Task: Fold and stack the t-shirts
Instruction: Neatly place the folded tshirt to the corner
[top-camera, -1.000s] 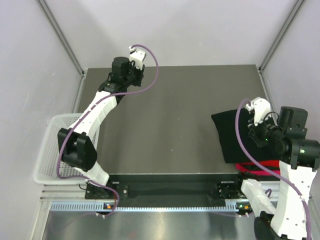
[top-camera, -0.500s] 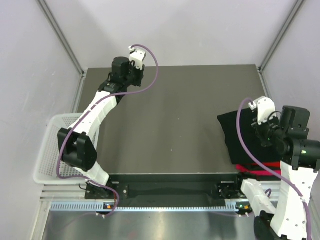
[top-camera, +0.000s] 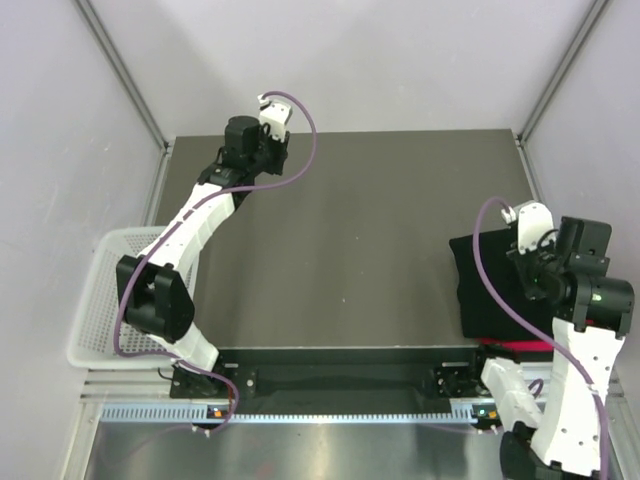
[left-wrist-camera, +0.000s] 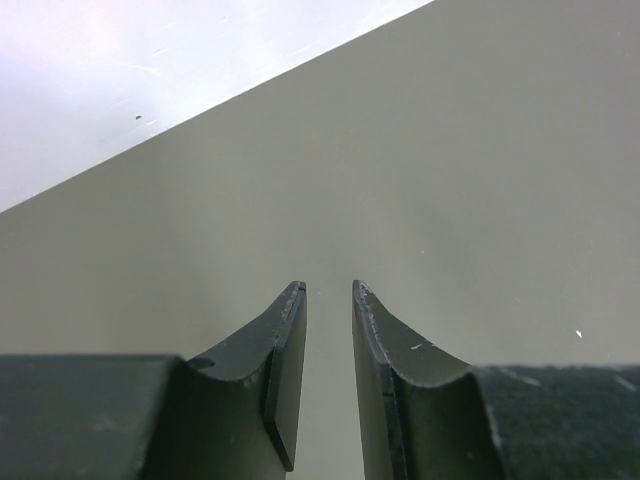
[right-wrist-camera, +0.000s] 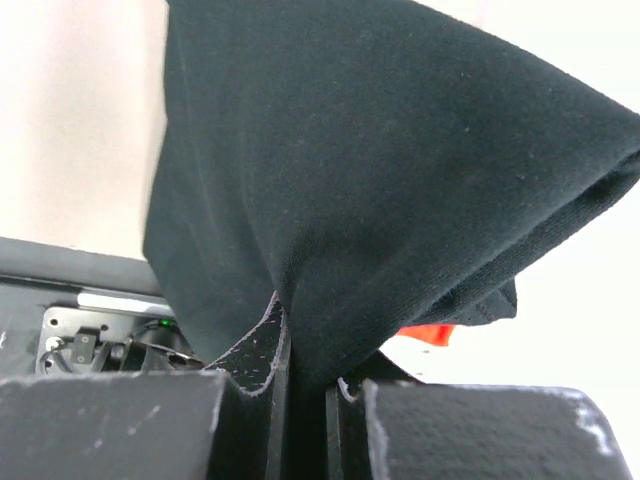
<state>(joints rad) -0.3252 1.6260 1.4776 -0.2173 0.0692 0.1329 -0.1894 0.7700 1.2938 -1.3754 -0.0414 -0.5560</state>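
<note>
Two arms: the left reaches to the far left corner of the table (top-camera: 370, 250); the right stands at the near right edge
Left gripper (left-wrist-camera: 328, 290): fingers parted by a slim gap; nothing between them; bare table surface beyond
Right gripper (right-wrist-camera: 305, 345): pinching a fold of the black t-shirt (right-wrist-camera: 380, 150); the cloth spreads away from the jaws in a bunched peak
Where it lies: from above, a dark block at the table's right edge, partly hidden by the right wrist
Red t-shirt (top-camera: 518, 345): a thin strip showing at the black one's near edge; possibly magenta in part, too narrow to tell
Basket (top-camera: 100, 300): white mesh; off the table's left side, beside the left arm
</note>
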